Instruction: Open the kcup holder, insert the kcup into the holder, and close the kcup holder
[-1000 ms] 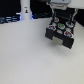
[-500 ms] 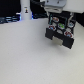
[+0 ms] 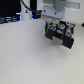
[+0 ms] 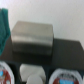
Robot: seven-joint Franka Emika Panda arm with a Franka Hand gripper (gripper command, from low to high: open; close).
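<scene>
Wrist view shows you the kcup holder (image 4: 50,62) pulled open with pods in its slots below the end effector (image 3: 58,33), whose grip and any green kcup I cannot tell.

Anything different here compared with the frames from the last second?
The arm has come down. The hand hangs lower in the exterior view, over the white table. Whether it grips anything is too blurred to tell.
</scene>
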